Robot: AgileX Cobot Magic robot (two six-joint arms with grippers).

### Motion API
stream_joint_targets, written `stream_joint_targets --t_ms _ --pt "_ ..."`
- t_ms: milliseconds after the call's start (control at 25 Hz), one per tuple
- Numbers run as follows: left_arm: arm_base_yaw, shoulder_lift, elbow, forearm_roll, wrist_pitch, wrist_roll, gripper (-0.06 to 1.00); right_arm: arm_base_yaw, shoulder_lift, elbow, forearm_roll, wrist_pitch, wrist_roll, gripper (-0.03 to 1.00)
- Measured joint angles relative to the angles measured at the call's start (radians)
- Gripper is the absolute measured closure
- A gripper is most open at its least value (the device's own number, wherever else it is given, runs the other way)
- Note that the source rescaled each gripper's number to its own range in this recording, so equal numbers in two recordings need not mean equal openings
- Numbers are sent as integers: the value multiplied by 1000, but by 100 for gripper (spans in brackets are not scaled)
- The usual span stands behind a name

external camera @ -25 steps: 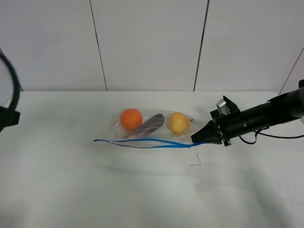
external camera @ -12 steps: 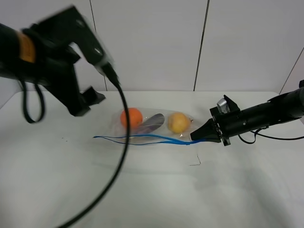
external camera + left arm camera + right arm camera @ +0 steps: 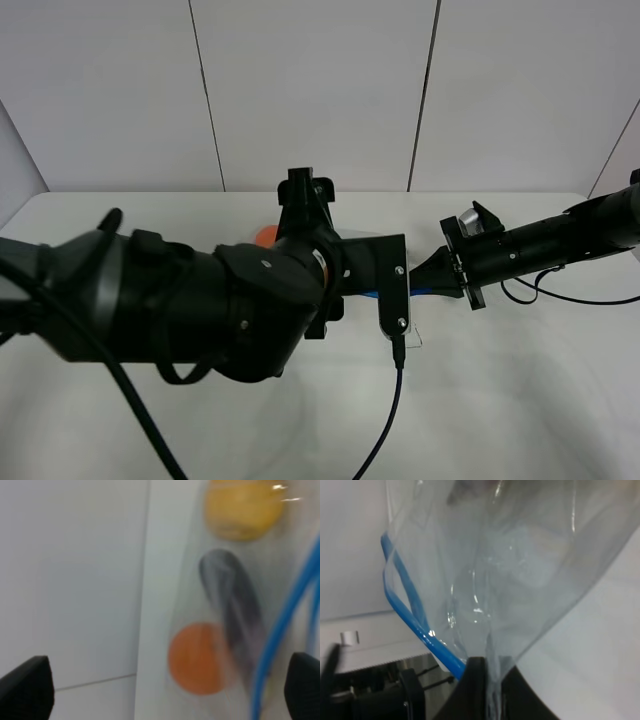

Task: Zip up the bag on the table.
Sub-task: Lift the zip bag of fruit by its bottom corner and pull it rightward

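A robot's left arm (image 3: 200, 310) reaches in from 9 o'clock across the white worktop (image 3: 520, 400). Its bulky black wrist fills the middle of the high view and covers most of the bag (image 3: 530, 560), which lies at the worktop's centre. The left hand (image 3: 164, 687) is released, its two dark fingertips (image 3: 25, 690) spread wide apart over the bag and gripping nothing. Its blurred wrist view shows an orange (image 3: 196, 658), a dark eggplant (image 3: 235, 615) and a yellow fruit (image 3: 245, 510) in a row inside the clear plastic. The blue zipper (image 3: 285, 625) runs alongside them. In the high view only a sliver of the orange peeps out beside the left wrist, toward 12 o'clock. At 3 o'clock of the bag, the right hand (image 3: 438, 277) is clenched on the bag's end corner, just beside the zipper, and the plastic pulls taut from its pinched tips. The right arm (image 3: 560, 245) stretches in nearly level from the 3 o'clock edge, with its cable (image 3: 580, 292) lying on the worktop.
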Motion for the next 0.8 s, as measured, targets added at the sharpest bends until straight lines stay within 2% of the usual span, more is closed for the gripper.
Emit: stream_joint_targets --t_ms 240,440,600,800 --pt "-3 44 -20 47 -19 -30 -5 0 -22 0 60 0 43 97" --pt "-3 106 -84 119 -44 -35 -5 0 -68 0 83 -1 74 97" --pt "-3 164 -149 145 -52 -35 -5 2 -87 0 98 -1 103 97" --pt "-3 207 -198 166 -55 -35 1 18 -89 0 109 -1 114 97"
